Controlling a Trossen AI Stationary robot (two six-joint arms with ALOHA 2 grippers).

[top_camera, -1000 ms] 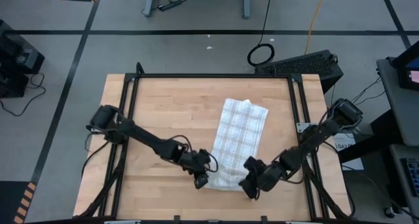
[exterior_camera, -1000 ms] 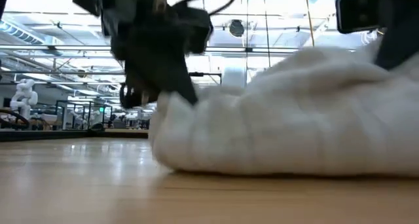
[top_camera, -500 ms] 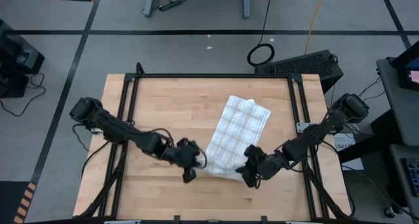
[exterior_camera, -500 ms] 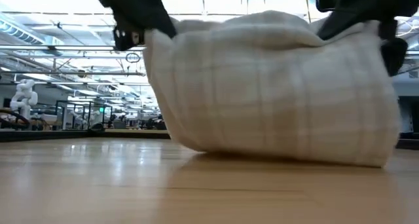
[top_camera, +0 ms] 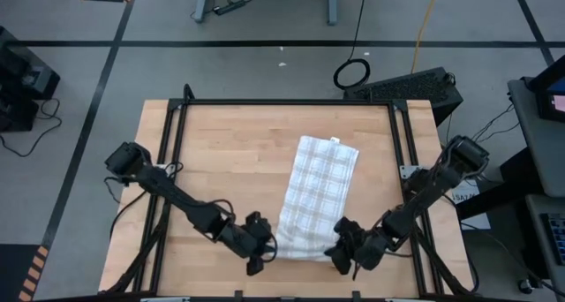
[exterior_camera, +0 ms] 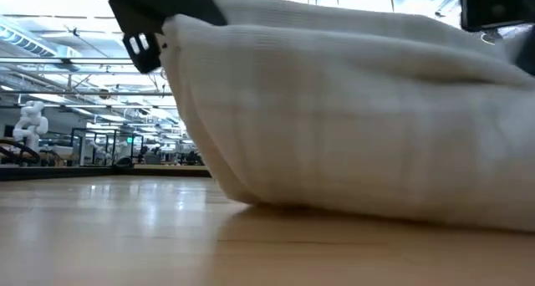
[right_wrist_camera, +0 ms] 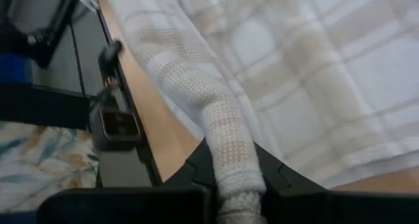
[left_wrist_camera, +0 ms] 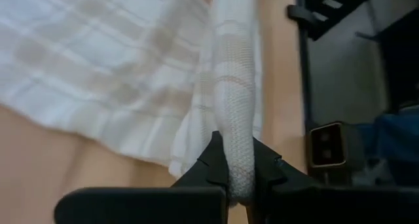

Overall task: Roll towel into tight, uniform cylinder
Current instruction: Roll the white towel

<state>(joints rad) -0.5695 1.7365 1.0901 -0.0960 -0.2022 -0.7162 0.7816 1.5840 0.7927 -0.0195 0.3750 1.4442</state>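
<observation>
My left pincer (top_camera: 257, 256) sits at the near left corner of the towel (top_camera: 320, 196), closed on a bunched fold of the cloth; in my left wrist view the fold of towel (left_wrist_camera: 237, 112) runs straight down between the two dark fingers (left_wrist_camera: 213, 162), which press it from both sides. My right pincer (top_camera: 342, 253) is at the near right corner, likewise clamped on the towel (right_wrist_camera: 216, 112), the woven edge pinched between its fingers (right_wrist_camera: 196, 166). The white checked towel lies lengthwise on the wooden desk (top_camera: 225, 161), slightly slanted, its far end flat on the desk with a small tag (top_camera: 335, 140) at the far edge. In the low view the near end of the towel (exterior_camera: 351, 119) is lifted and stretched between both pincers, its lower fold resting on the desk (exterior_camera: 125, 236).
</observation>
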